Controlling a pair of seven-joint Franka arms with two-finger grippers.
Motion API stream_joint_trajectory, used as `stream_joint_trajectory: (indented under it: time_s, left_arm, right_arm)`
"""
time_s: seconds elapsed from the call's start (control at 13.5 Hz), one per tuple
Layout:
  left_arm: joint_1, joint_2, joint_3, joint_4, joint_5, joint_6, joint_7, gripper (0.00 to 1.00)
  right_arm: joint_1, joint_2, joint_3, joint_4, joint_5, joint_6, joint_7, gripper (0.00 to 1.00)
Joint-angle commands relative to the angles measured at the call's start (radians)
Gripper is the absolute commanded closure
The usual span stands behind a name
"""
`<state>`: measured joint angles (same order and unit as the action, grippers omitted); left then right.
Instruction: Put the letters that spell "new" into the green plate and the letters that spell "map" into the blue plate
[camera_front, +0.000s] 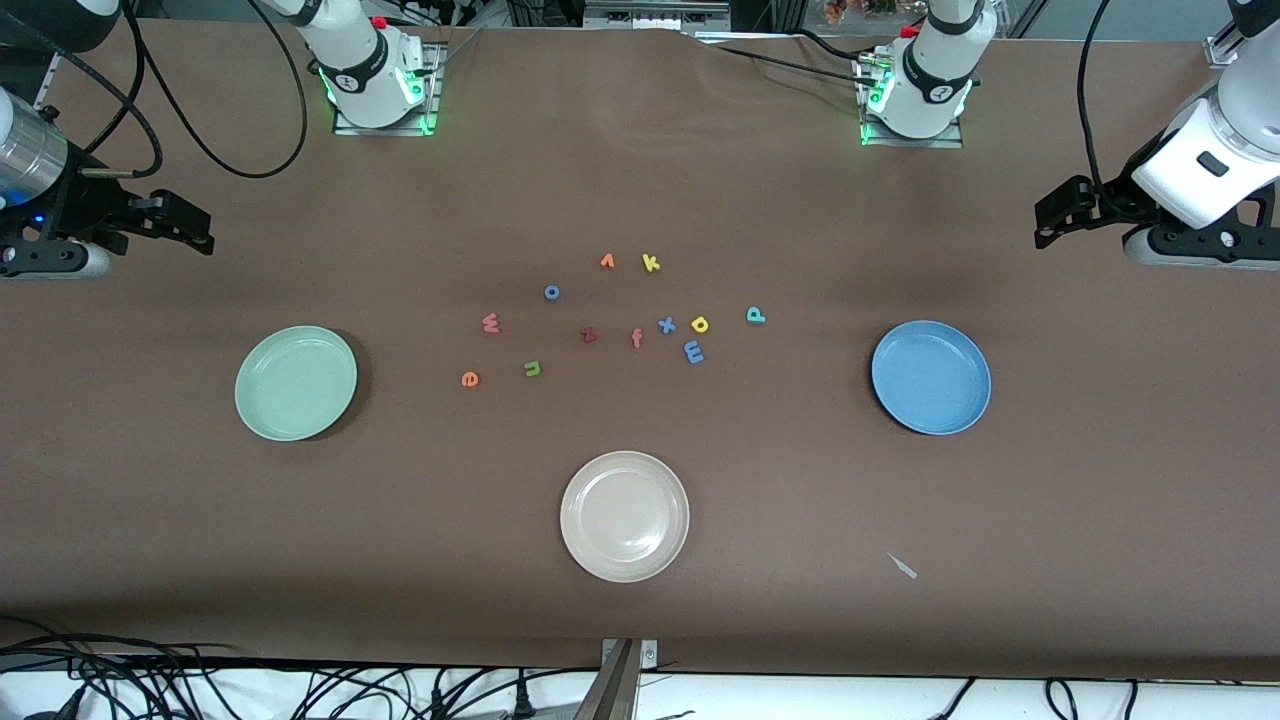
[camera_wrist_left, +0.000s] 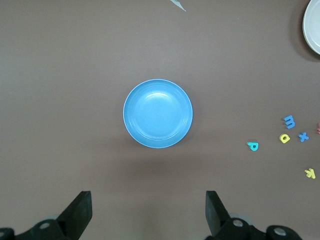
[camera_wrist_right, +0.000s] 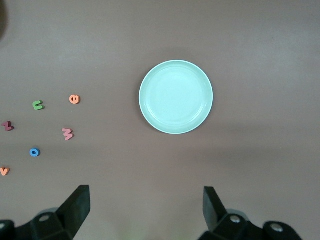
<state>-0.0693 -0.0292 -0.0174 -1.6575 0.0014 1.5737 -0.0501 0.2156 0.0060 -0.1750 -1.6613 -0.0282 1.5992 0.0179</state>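
Note:
The mint-green plate (camera_front: 296, 383) (camera_wrist_right: 176, 97) lies toward the right arm's end and the sky-blue plate (camera_front: 931, 377) (camera_wrist_left: 158, 113) toward the left arm's end, both bare. Between them lie the pinkish-red w (camera_front: 491, 323) (camera_wrist_right: 67, 134), orange e (camera_front: 470, 379) (camera_wrist_right: 74, 99), olive n (camera_front: 532, 369) (camera_wrist_right: 38, 105), light-blue m (camera_front: 693, 351) (camera_wrist_left: 289, 120), yellow a (camera_front: 700, 324) (camera_wrist_left: 285, 138) and teal p (camera_front: 756, 315) (camera_wrist_left: 253, 146). My right gripper (camera_front: 185, 222) (camera_wrist_right: 146, 207) hangs open high above the table beside the green plate. My left gripper (camera_front: 1060, 212) (camera_wrist_left: 148, 210) hangs open high above the table beside the blue plate. Neither holds anything.
A cream-white plate (camera_front: 625, 516) sits nearest the front camera. Other letters lie among the task ones: blue x (camera_front: 667, 324), orange f (camera_front: 637, 338), dark-red z (camera_front: 589, 335), blue o (camera_front: 551, 292), orange v (camera_front: 607, 261), yellow k (camera_front: 651, 263). A small white scrap (camera_front: 903, 566) lies near the blue plate.

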Motion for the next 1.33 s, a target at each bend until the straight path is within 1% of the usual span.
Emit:
stream_joint_trajectory:
  time_s: [0.0,0.44,0.59,0.74,0.89,1.04,1.11,1.19,1.26]
  left_arm:
    - [0.003,0.009,0.002,0.027,-0.011,-0.021,0.024,0.00]
    - [-0.017,0.029,0.000,0.025,-0.011,-0.021,0.023,0.00]
    - [-0.036,0.099,-0.001,0.025,-0.011,-0.027,0.023,0.00]
    - [-0.064,0.133,-0.001,0.027,-0.017,-0.027,0.026,0.00]
    - [-0.119,0.192,-0.010,0.041,-0.023,-0.020,0.013,0.00]
    - [-0.173,0.294,-0.010,0.105,-0.029,-0.001,-0.022,0.00]
    - [-0.184,0.355,-0.012,0.154,-0.050,0.006,-0.064,0.00]
    - [-0.202,0.414,-0.012,0.195,-0.098,0.018,-0.124,0.00]
    - [-0.205,0.466,-0.013,0.212,-0.154,0.049,-0.189,0.00]
  right_arm:
    - [0.007,-0.003,-0.004,0.012,-0.013,-0.010,-0.013,0.00]
    - [0.007,-0.003,-0.004,0.012,-0.013,-0.012,-0.013,0.00]
    - [0.007,-0.003,-0.004,0.011,-0.012,-0.012,-0.013,0.00]
    - [0.007,-0.003,-0.004,0.011,-0.012,-0.012,-0.013,0.00]
    - [0.007,-0.001,-0.009,0.008,-0.003,-0.007,0.003,0.00]
    - [0.007,0.000,-0.006,0.008,-0.012,-0.005,0.004,0.00]
    - [0.007,0.000,-0.006,0.006,-0.007,-0.001,0.004,0.00]
    - [0.007,0.002,-0.004,0.006,-0.007,0.005,0.004,0.00]
    - [0.008,0.005,-0.004,0.000,-0.007,0.017,0.004,0.00]
